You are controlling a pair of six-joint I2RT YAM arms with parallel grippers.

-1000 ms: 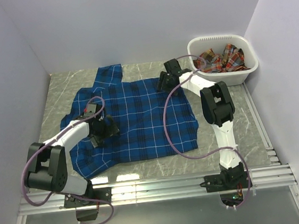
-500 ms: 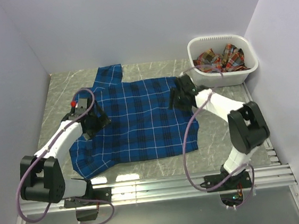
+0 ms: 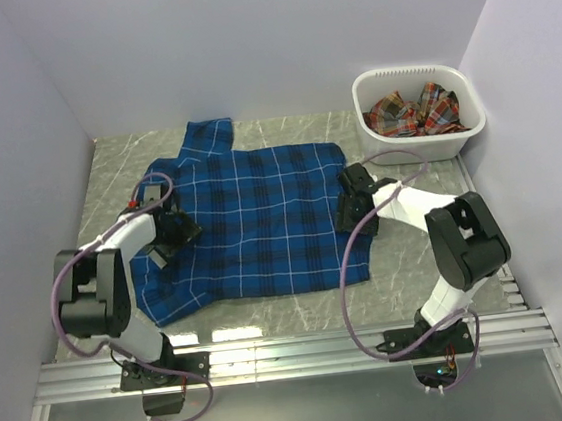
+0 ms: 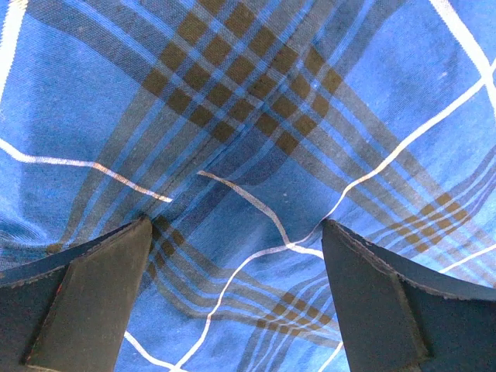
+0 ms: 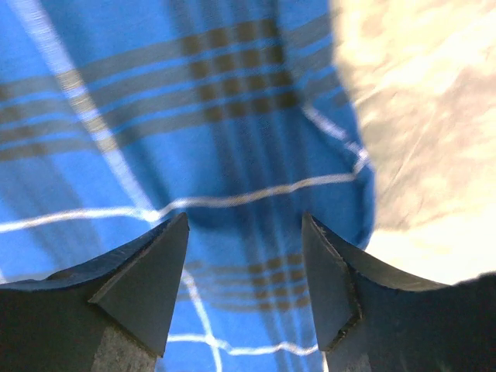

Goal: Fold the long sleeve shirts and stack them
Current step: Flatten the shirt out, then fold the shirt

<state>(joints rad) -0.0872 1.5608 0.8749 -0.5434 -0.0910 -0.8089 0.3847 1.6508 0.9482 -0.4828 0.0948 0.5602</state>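
The royal blue plaid long sleeve shirt (image 3: pixel 252 224) lies spread out over the middle of the grey marbled table (image 3: pixel 417 257). A narrow part pokes out toward 12 o'clock, and I cannot tell if it is the collar or a sleeve. The near hem looks uneven, bunched a little toward 7 o'clock. The red-orange plaid shirt (image 3: pixel 416 111) sits crumpled in the white plastic basket (image 3: pixel 425 145), off at 2 o'clock and well apart from the blue one.

My left gripper (image 3: pixel 168 232) is down at the blue shirt's 9 o'clock edge. In its wrist view the jaws are spread wide over the wrinkled cloth (image 4: pixel 256 116) with nothing between them. My right gripper (image 3: pixel 352 201) is at the 3 o'clock edge. Its jaws are apart and empty, and its wrist view shows the blue cloth (image 5: pixel 194 93) below them with bare table at 2 o'clock.

I judge that I am at the start of the first fold on the blue shirt, with both arms placed to take a side each. No fold is made yet and nothing is stacked.

Next, each gripper needs to come down onto its edge and close on a single layer. The right one should sit a touch further toward the hem edge so a finger gets under the cloth. The cloth is soft and will drag, so both lifts should be even.
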